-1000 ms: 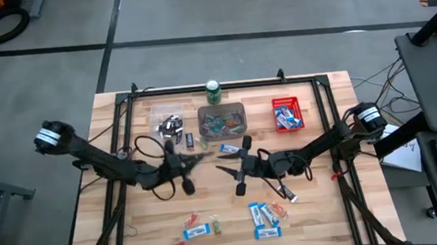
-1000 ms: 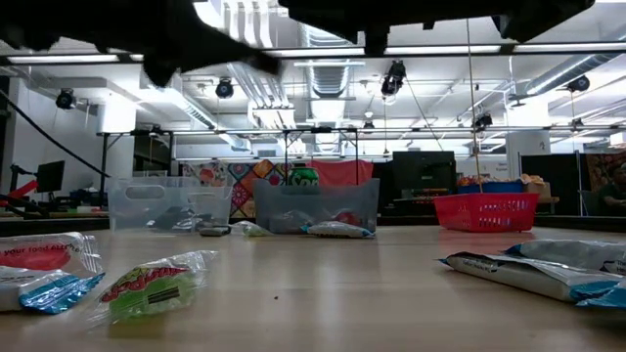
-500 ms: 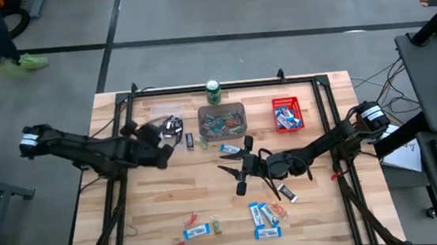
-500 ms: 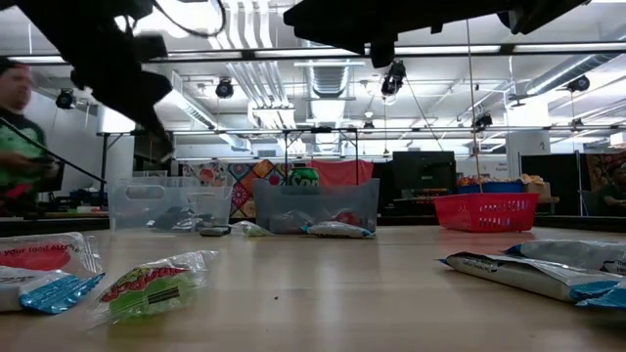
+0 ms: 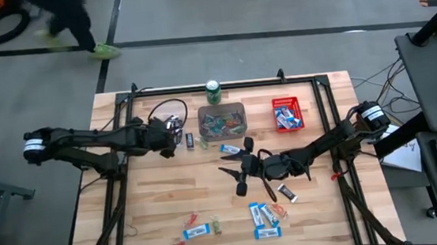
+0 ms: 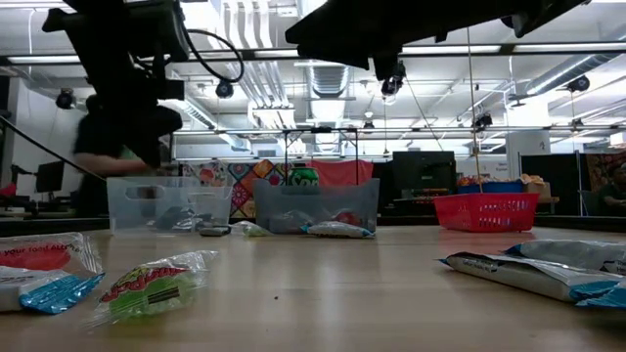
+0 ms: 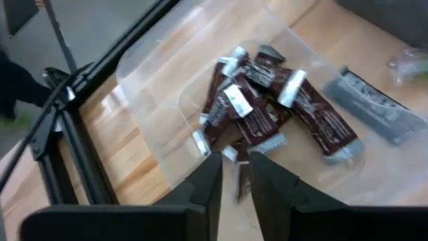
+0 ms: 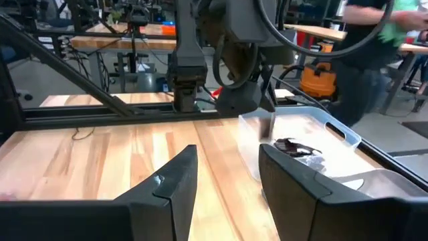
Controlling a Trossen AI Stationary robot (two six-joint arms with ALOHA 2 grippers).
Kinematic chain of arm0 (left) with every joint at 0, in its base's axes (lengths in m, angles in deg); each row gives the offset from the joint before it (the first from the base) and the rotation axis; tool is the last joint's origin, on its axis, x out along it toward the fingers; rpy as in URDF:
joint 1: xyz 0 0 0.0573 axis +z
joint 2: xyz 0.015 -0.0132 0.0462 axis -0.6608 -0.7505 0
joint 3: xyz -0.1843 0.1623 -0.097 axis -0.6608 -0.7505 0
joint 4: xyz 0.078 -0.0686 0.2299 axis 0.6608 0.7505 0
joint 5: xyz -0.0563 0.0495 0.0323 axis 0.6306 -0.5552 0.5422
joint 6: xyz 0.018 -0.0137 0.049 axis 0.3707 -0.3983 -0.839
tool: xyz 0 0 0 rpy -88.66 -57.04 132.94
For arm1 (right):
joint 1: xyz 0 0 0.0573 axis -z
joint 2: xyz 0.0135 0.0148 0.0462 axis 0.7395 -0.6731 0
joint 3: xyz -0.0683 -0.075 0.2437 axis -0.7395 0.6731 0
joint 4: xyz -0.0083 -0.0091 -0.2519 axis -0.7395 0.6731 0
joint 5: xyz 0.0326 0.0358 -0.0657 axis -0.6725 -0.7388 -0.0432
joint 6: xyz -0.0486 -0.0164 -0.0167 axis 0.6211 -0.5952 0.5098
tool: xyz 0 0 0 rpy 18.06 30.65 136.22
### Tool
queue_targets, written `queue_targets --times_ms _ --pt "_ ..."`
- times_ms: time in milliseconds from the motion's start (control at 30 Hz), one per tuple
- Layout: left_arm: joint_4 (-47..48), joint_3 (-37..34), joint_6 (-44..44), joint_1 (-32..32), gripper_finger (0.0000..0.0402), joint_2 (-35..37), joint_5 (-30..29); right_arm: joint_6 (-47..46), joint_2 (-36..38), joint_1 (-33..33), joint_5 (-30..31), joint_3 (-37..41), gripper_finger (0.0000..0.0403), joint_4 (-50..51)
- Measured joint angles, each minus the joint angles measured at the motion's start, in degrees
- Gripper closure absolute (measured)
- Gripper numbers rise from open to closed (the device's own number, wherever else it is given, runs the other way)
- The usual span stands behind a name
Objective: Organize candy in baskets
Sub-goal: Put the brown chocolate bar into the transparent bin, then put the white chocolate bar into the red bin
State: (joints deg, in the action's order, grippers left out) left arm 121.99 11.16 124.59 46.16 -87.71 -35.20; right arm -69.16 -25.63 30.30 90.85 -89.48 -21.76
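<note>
Left end effector hangs over the clear basket at the far left of the desk; in the left wrist view its fingers stand slightly apart with a dark brown bar in the gap just beyond the tips, whether pinched or loose I cannot tell. Below lies a heap of dark brown bars inside that basket, and one grey-wrapped bar lies on the desk just beside it. Right end effector sits at mid desk, raised, fingers spread, nothing between them. Grey basket at far centre holds small red and green pieces; red basket at far right holds blue-and-white bars. Green can stands just behind the grey basket. One blue-and-white bar lies near the grey basket, one dark bar right of centre. Loose sweets at the near edge: a blue-and-white cluster, and a mixed group to its left. A person is on the floor beyond the desk.
</note>
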Motion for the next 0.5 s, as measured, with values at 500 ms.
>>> queue_targets --times_ms 500 --pt "-2.1 6.6 -2.7 -3.5 0.027 -1.6 0.1 -20.6 7.4 0.0 -1.9 0.0 0.0252 25.9"
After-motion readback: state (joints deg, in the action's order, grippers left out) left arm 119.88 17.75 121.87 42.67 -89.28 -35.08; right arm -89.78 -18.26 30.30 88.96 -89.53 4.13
